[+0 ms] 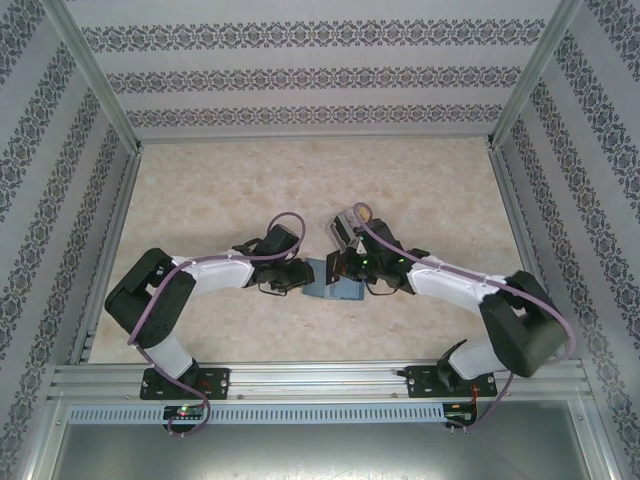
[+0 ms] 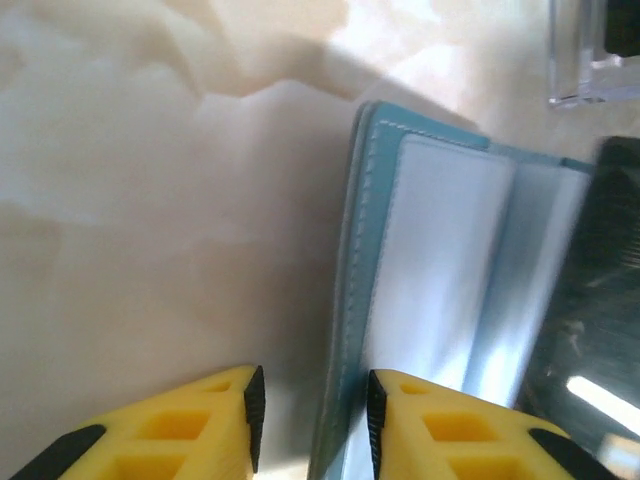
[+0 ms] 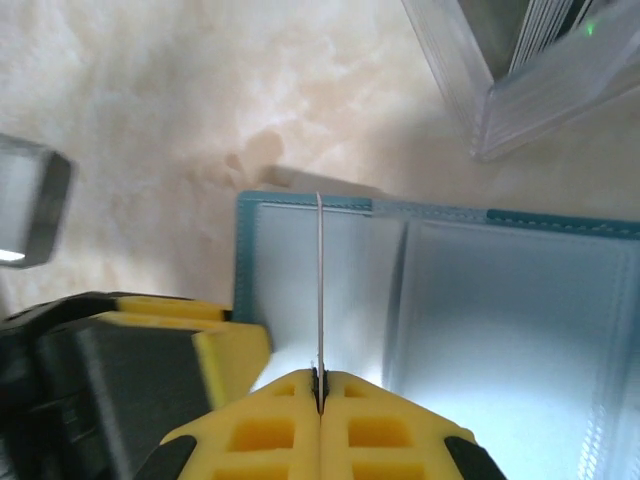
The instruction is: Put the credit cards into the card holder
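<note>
The teal card holder (image 1: pixel 335 288) lies open on the table between both grippers, its pale lining (image 3: pixel 480 320) facing up. My right gripper (image 3: pixel 320 378) is shut on one thin credit card (image 3: pixel 319 280), seen edge-on and standing upright over the holder's left pocket. My left gripper (image 2: pixel 313 425) is open, and its yellow fingers (image 2: pixel 190 430) straddle the stitched left edge of the card holder (image 2: pixel 450 250). A gap shows between the left pad and that edge. From above, the left gripper (image 1: pixel 303 277) and the right gripper (image 1: pixel 343 264) meet over the holder.
A clear plastic box (image 3: pixel 520 80) with more cards on edge stands just beyond the card holder, and its corner (image 2: pixel 590 60) shows in the left wrist view. The same box (image 1: pixel 348 225) sits by the right arm. Patterned walls and metal rails (image 1: pixel 110 250) enclose the marbled table.
</note>
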Robot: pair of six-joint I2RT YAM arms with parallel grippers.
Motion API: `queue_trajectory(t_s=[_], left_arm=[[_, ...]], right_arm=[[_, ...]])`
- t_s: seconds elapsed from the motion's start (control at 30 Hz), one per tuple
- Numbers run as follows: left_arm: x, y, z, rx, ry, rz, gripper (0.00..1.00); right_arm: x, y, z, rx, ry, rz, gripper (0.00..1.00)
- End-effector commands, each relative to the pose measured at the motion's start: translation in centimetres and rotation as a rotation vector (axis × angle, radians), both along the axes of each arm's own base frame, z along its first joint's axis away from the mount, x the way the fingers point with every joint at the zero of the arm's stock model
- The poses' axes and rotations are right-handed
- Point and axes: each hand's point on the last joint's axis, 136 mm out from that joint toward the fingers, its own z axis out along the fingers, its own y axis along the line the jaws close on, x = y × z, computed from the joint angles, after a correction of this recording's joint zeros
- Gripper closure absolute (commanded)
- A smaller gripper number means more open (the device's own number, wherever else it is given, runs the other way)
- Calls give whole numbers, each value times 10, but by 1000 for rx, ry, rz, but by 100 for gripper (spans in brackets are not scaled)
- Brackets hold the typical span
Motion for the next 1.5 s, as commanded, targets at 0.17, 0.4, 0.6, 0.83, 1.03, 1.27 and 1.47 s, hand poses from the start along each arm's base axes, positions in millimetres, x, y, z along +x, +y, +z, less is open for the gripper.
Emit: queue_trajectory(t_s=[0.17, 0.4, 0.6, 0.83, 1.03, 1.27, 1.47], left_arm=[[-1, -4, -4, -5, 20, -28, 72], [-1, -5, -4, -3, 18, -32, 81], [-4, -3, -9, 23, 32, -44, 84], [-5, -2, -11, 29, 37, -45, 83], [-7, -1, -15, 38, 46, -44, 83], [-7, 0, -18, 44, 53, -43, 84], [-7, 2, -17, 55, 52, -37, 84]], right_arm=[[-11, -68, 4, -223, -39, -86, 100], [-10, -44, 6, -93, -29, -31, 100], [-6, -12, 4, -9, -11, 22, 100], [-5, -1, -25, -2, 46, 40, 100], [-13, 1, -56, 8, 110, 50, 100], [-15, 5, -66, 35, 133, 47, 100], [-21, -1, -64, 27, 143, 48, 100]])
